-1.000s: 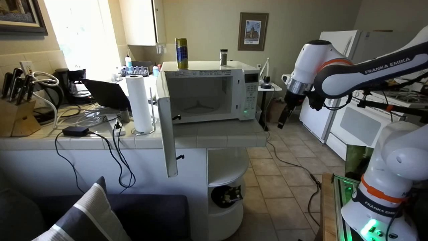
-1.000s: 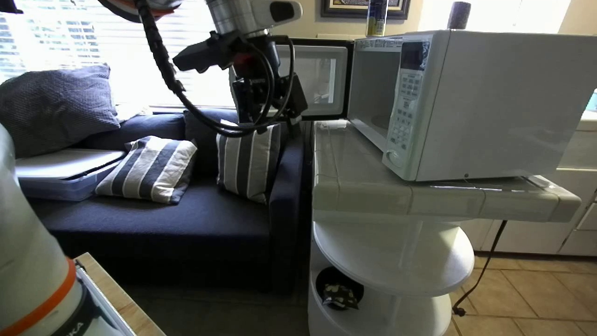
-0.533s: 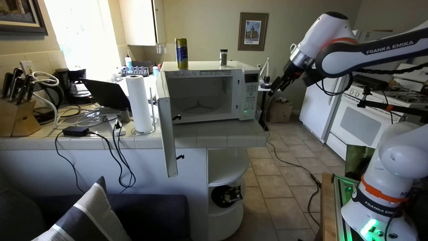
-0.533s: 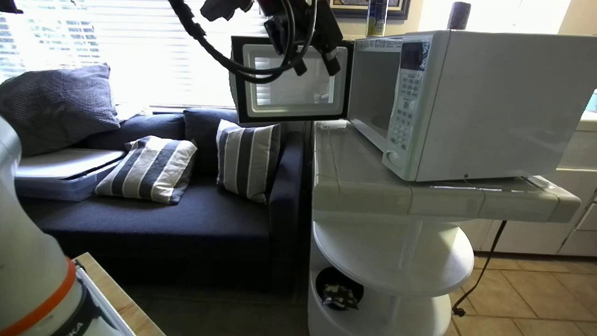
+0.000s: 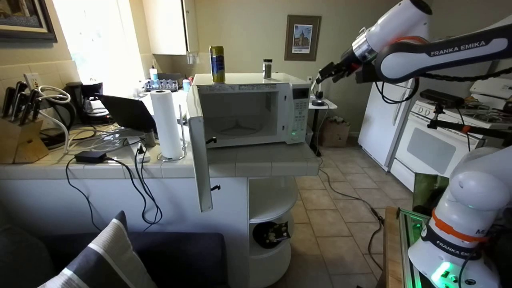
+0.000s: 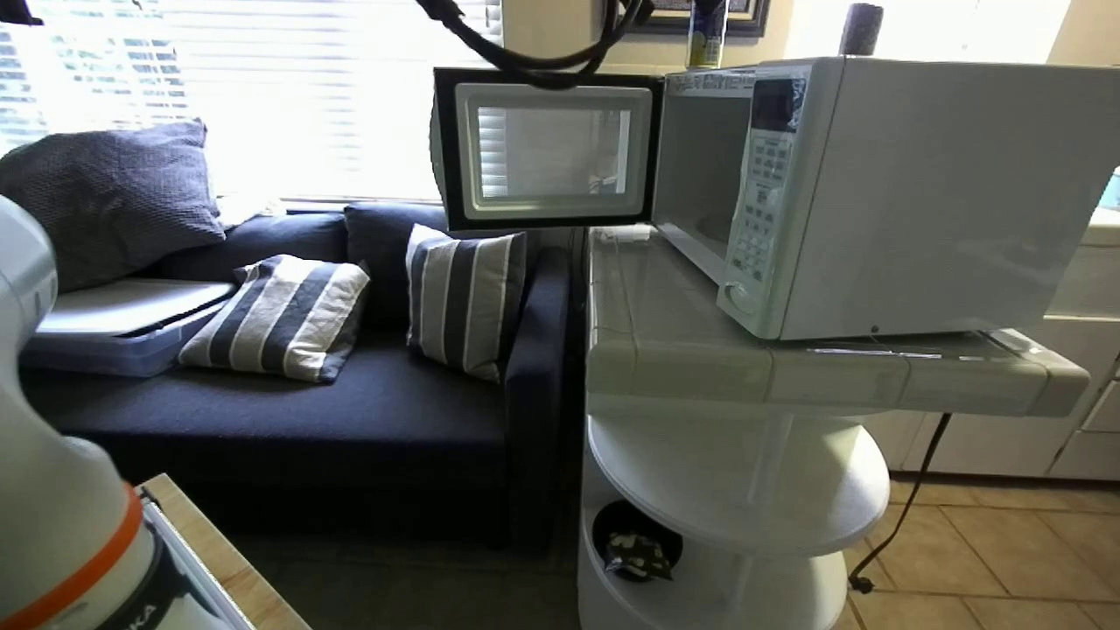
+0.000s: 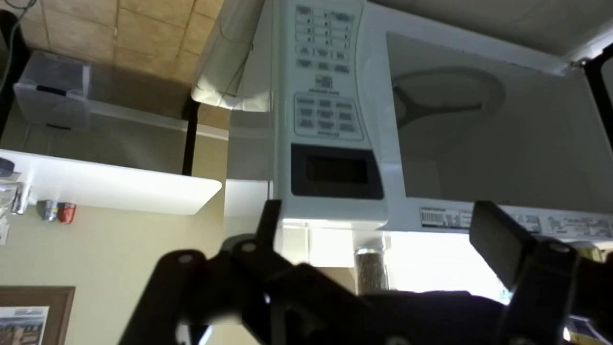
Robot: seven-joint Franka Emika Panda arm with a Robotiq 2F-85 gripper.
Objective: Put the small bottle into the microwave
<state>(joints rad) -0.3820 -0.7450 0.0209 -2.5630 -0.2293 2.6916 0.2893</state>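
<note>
The small bottle [image 5: 267,69], dark with a black cap, stands upright on top of the white microwave [image 5: 298,116]. It also shows in an exterior view [image 6: 862,31] and, upside down, in the wrist view [image 7: 370,273], its upper end hidden by the gripper body. The microwave also shows in an exterior view [image 6: 945,201] and the wrist view [image 7: 330,208]; its door [image 6: 551,214] stands open. My gripper [image 5: 321,77] is in the air, beyond the microwave's control-strip side and apart from the bottle. In the wrist view its fingers [image 7: 376,203] are wide apart with nothing held.
A tall blue-and-yellow can [image 5: 217,64] stands on the microwave near the door side. A paper towel roll [image 5: 166,124] stands left of the open door. The tiled counter [image 5: 256,168] juts out under the microwave. A sofa [image 6: 350,420] lies beside it.
My gripper has risen and tilted from pointing down to pointing toward the microwave's side, now near its top's height. The bottle, the can and the microwave have not moved.
</note>
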